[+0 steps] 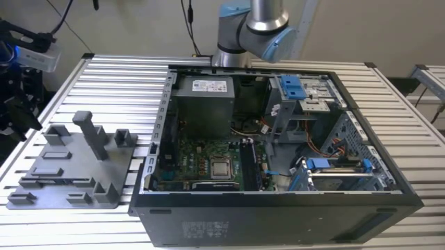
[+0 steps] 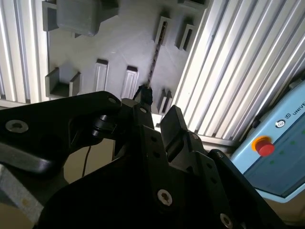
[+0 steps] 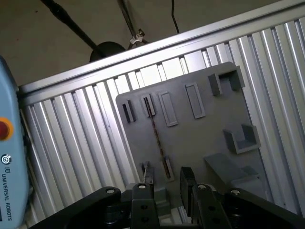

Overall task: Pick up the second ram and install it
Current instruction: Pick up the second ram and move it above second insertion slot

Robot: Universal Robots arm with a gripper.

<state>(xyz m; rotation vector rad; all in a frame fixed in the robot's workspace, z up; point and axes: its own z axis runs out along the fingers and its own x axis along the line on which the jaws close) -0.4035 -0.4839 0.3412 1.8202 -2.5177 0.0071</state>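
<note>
Jaws are spread partway open with nothing between them, hanging over the grey slotted tray [image 3: 200,138] on the ribbed table [image 3: 71,143]. The second ram [image 3: 155,136] stands on edge in a tray slot, ungripped.

The second ram [image 3: 156,136], a long, narrow, dark circuit-board stick, stands on edge in a grey fixture [image 3: 200,138] slot, directly ahead of the pincer [image 3: 167,177].

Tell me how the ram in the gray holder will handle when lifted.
The ram stands on edge in slots of the holder, a thin line from above: probably light and stiff. With so narrow an edge, it would likely tip if released outside a slot.
</note>
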